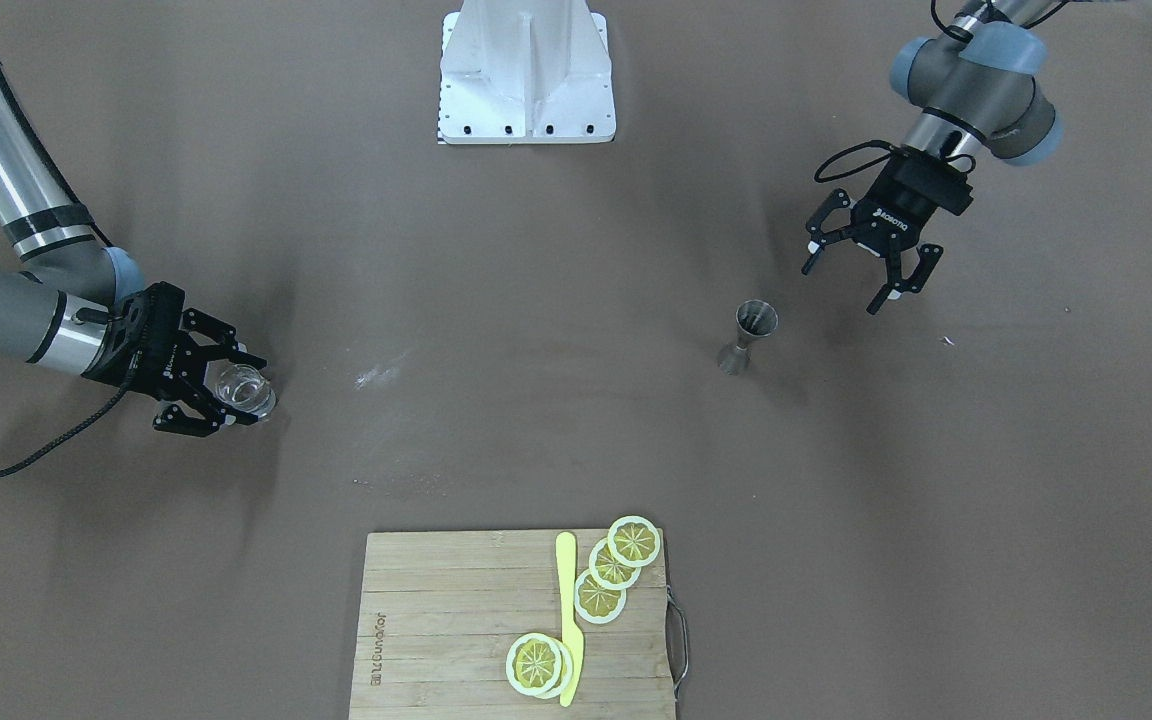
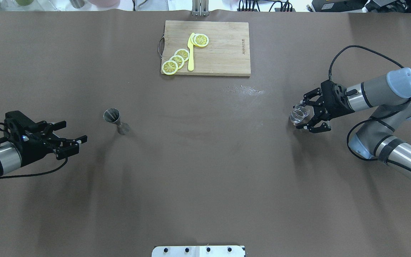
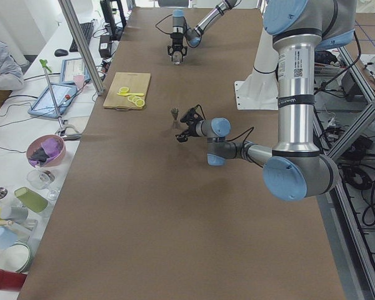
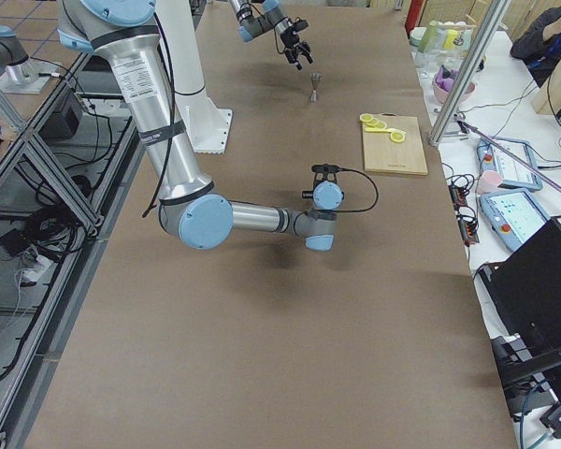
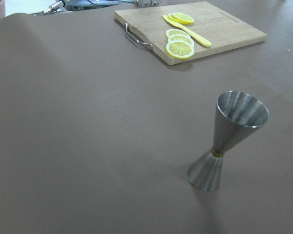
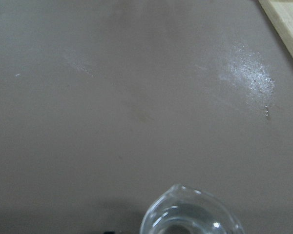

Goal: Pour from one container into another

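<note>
A steel jigger [image 2: 116,121] stands upright on the brown table, also seen in the front view [image 1: 748,335] and close up in the left wrist view [image 5: 229,141]. My left gripper [image 2: 74,131] hangs open and empty a short way to its left, pointing at it without touching. A small clear glass [image 2: 300,115] with a little clear liquid sits far across the table, its rim at the bottom of the right wrist view [image 6: 190,214]. My right gripper [image 2: 302,116] is open, one finger on each side of the glass [image 1: 244,388].
A wooden cutting board [image 2: 223,53] at the far edge carries lemon slices [image 2: 177,59] and a yellow knife [image 2: 191,51]. A whitish smear [image 2: 243,90] marks the table near it. The white robot base [image 1: 526,70] stands at the robot's side.
</note>
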